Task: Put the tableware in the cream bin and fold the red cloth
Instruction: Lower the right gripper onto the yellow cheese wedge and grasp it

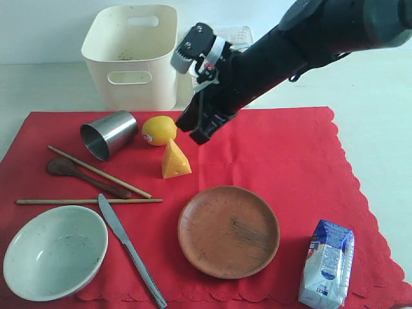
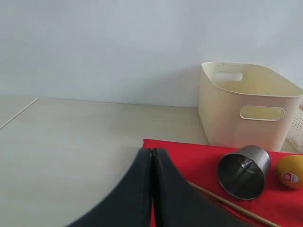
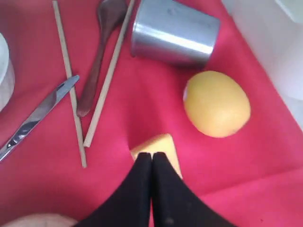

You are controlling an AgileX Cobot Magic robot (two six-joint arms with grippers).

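One red cloth [image 1: 290, 167] spread flat under everything, so folding waits; cream bin [image 1: 161, 84] just behind its far edge, top open. Plate [image 1: 228, 230], bowl [image 1: 55, 252], cup [image 1: 109, 134] lie apart, clear room around each. Right end effector [image 1: 199, 136] pressed together, empty, above cheese [image 1: 175, 161]; left end effector [image 2: 152, 151] likewise, held back from cloth, far from cup

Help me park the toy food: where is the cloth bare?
Barest: the right part of the bright-red scalloped cloth, between the round brown plate, blue-white milk carton and far edge. Crowded: its left half, with steel cup, thin chopsticks, dark wooden spoon, grey metal knife, whitish bowl.
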